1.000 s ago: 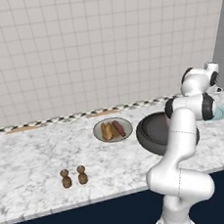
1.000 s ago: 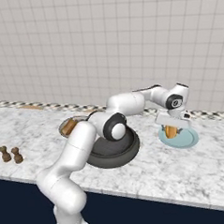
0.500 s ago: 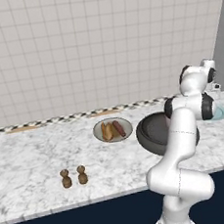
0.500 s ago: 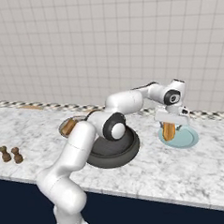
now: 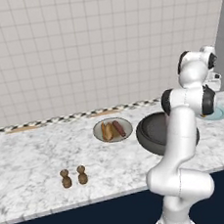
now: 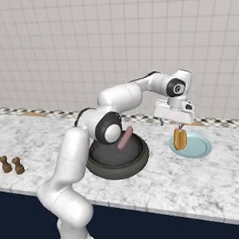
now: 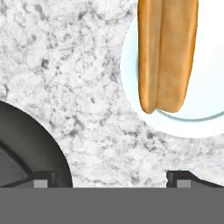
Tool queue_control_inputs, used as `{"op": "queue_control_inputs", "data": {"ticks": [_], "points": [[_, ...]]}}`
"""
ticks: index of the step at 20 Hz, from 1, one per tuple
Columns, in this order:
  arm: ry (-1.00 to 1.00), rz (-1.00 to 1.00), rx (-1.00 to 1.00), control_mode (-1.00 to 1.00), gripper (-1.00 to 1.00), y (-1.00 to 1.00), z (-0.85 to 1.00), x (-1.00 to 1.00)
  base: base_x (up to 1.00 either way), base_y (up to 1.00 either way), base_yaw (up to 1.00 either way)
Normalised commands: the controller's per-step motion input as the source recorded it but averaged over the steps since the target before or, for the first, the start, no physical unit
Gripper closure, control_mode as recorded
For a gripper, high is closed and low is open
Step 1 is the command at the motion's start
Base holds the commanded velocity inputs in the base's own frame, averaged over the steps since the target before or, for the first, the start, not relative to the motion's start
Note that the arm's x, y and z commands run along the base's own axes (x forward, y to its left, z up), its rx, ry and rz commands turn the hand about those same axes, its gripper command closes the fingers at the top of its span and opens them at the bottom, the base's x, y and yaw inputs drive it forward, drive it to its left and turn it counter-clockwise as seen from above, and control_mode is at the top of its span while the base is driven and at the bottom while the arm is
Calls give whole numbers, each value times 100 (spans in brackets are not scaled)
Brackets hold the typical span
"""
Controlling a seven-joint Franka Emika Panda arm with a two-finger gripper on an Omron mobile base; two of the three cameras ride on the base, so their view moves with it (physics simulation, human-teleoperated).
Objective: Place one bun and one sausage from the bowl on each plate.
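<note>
A: Far left on the speckled grey-white marble counter (image 5: pixel 26 163)?
B: Two small brown shaker figures (image 5: pixel 73 177), side by side, near the front edge, well apart from everything else.

A: Next along?
B: Round beige-grey plate with a brown centre (image 5: pixel 112 129), holding a golden-tan oblong bun (image 5: pixel 107 131) and a reddish-brown smooth sausage (image 5: pixel 119 128), lying just beside each other.

A: Then?
B: Large round dark grey-black bowl with a thick rim (image 6: pixel 117 157), between the two plates, partly hidden behind the white arm in the left base view. One more reddish-brown cylinder, a second sausage (image 6: pixel 124 138), leaning tilted inside it, upper end over the far rim.

A: And at the right?
B: Round pale teal-blue plate (image 6: pixel 197 147), just beside the bowl but apart from it. A second golden-tan bun (image 6: pixel 179 138) on its left part; in the hand view seen as two long lobes (image 7: pixel 166 52) lying across the plate's pale surface (image 7: pixel 205 87), one end close to the rim.

A: State of the two-finger gripper (image 6: pixel 174 123)?
B: Hanging above the bun on the teal plate, not touching it. Spread wide: the two dark tips (image 7: pixel 43 177) far apart at the bottom of the hand view, with bare marble between them. Nothing pinched.
</note>
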Motion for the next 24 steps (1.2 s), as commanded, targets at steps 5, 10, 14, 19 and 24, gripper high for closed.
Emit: {"op": "queue_control_inputs", "data": {"ticks": [5, 10, 14, 19, 24], "points": [[0, -2, -3, -100, -100, 100, 33, -40, 0, 0, 0], [0, 0, 0, -100, -100, 96, 20, -40, 0, 0, 0], [0, 0, 0, -100, -100, 80, 9, -49, 0, 0, 0], [0, 10, 0, -100, -100, 38, 1, -55, 0, 0, 0], [7, 6, -2, -100, -100, 12, -17, 35, 0, 0, 0]]}}
